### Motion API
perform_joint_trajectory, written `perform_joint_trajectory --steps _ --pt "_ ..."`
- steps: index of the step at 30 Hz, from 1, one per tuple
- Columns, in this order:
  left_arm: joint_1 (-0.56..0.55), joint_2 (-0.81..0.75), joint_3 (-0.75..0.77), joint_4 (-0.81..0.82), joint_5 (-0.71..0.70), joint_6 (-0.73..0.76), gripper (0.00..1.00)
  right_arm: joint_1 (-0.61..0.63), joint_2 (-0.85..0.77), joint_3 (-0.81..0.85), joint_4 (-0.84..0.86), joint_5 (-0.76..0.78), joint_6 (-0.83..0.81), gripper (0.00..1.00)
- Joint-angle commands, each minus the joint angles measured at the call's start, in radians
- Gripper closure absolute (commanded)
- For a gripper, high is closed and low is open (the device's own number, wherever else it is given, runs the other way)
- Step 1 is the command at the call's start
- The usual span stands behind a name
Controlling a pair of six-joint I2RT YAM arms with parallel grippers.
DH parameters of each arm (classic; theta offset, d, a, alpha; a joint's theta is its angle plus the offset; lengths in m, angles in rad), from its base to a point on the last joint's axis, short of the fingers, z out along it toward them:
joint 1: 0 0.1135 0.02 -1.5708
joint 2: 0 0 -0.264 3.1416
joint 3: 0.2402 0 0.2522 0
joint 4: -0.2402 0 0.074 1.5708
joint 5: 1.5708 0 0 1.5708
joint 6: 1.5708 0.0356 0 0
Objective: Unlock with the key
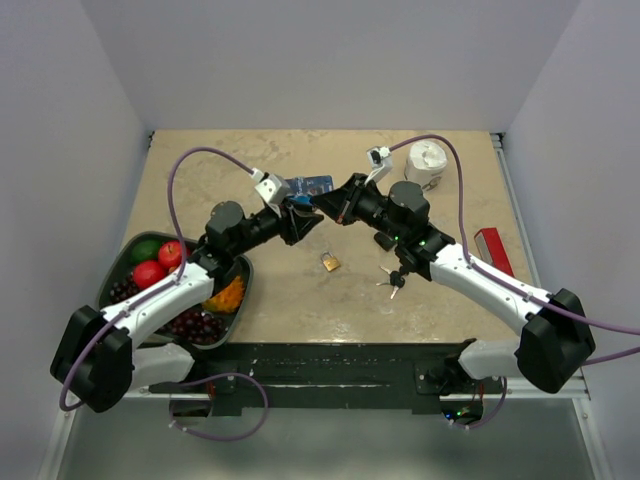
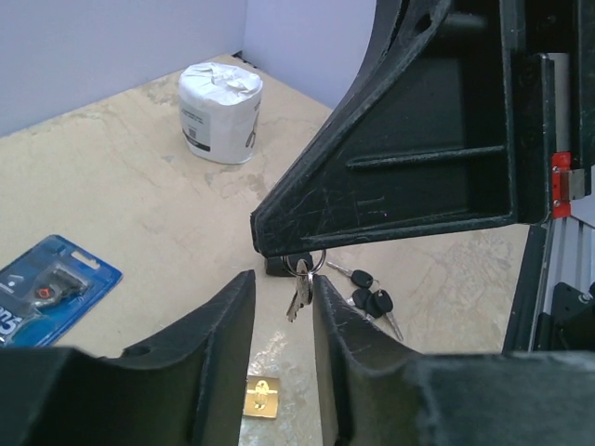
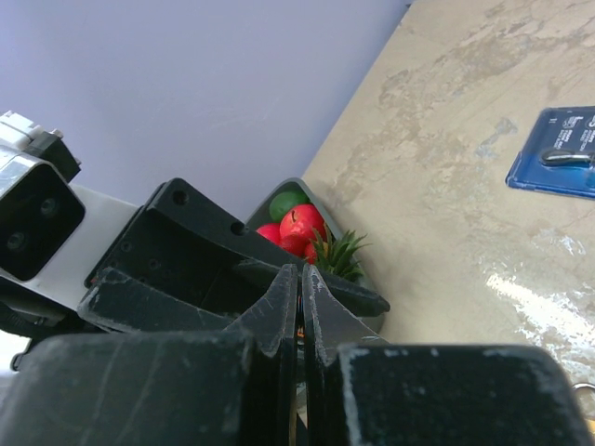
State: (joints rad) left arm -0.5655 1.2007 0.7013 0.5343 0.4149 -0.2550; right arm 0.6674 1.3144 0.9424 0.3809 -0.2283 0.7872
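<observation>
**Top external: the key [image 1: 392, 280] hangs from the right gripper's tip**

Top external shows the left gripper [image 1: 300, 216] and the right gripper [image 1: 328, 204] tip to tip above mid-table. The black-headed bunch lies flat by the right forearm, near a brass padlock [image 1: 330, 262] but apart from it.

Left wrist shows the left claw's fingers [image 2: 223, 325] partly apart, gripping nothing. A ring of silver keys [image 2: 299, 286] hangs in the gap between them; whether it touches them I cannot tell. The ring hangs from the right claw's tip. Other keys lie beyond, untouched.

Right wrist shows the right claw's fingers [image 3: 279, 307] pressed together, with a fruit tray [image 3: 364, 299] behind.
</observation>
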Motion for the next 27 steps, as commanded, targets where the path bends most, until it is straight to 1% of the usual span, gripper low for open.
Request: perform_joint_trajectory --steps 1,5,6,8,9,13,16,17,19,20,22,23,25,26,27 --pt "-0.008 0.019 0.040 0.093 -0.001 -0.012 0.69 0.003 -0.027 0.006 0.026 -0.005 0.015 1.00" --pt "-0.013 0.025 0.040 0.087 0.004 -0.012 0.83 0.003 -0.023 0.006 0.023 -0.003 0.017 1.00" --pt "-0.013 0.025 0.040 0.087 0.002 -0.013 0.89 0.003 -0.023 0.006 0.024 -0.003 0.015 1.00" --pt "-0.014 0.020 0.035 0.082 0.002 -0.015 0.97 0.003 -0.021 0.004 0.023 -0.003 0.014 1.00" --pt "-0.014 0.019 0.035 0.081 0.004 -0.015 1.00 0.004 -0.023 0.003 0.021 -0.003 0.015 1.00" --pt "-0.014 -0.016 0.018 0.044 0.008 0.011 1.00 0.001 -0.026 -0.007 0.010 0.004 0.006 1.00" --pt "-0.013 -0.052 0.017 -0.029 0.053 0.072 1.00 0.000 -0.037 -0.008 -0.031 0.021 -0.031 1.00" --pt "-0.014 -0.056 0.023 -0.086 0.105 0.092 1.00 -0.005 -0.046 -0.010 -0.040 0.027 -0.040 1.00" --pt "-0.013 -0.062 0.055 -0.164 0.156 0.155 1.00 -0.015 -0.053 -0.017 -0.069 0.026 -0.068 1.00" --pt "-0.013 -0.062 0.066 -0.254 0.197 0.198 1.00 -0.026 -0.061 -0.020 -0.079 0.012 -0.077 1.00" --pt "-0.013 -0.059 0.093 -0.345 0.228 0.236 1.00 -0.040 -0.064 -0.021 -0.111 -0.009 -0.114 0.99" --pt "-0.013 -0.059 0.098 -0.420 0.243 0.278 1.00 -0.052 -0.066 -0.019 -0.122 -0.025 -0.126 0.95" --pt "-0.013 -0.059 0.101 -0.485 0.255 0.309 1.00 -0.060 -0.073 -0.016 -0.160 -0.057 -0.170 0.89" --pt "-0.014 -0.059 0.102 -0.532 0.266 0.339 1.00 -0.069 -0.076 -0.010 -0.174 -0.066 -0.190 0.79" --pt "-0.014 -0.058 0.104 -0.581 0.269 0.353 1.00 -0.069 -0.084 -0.007 -0.210 -0.078 -0.228 0.73"
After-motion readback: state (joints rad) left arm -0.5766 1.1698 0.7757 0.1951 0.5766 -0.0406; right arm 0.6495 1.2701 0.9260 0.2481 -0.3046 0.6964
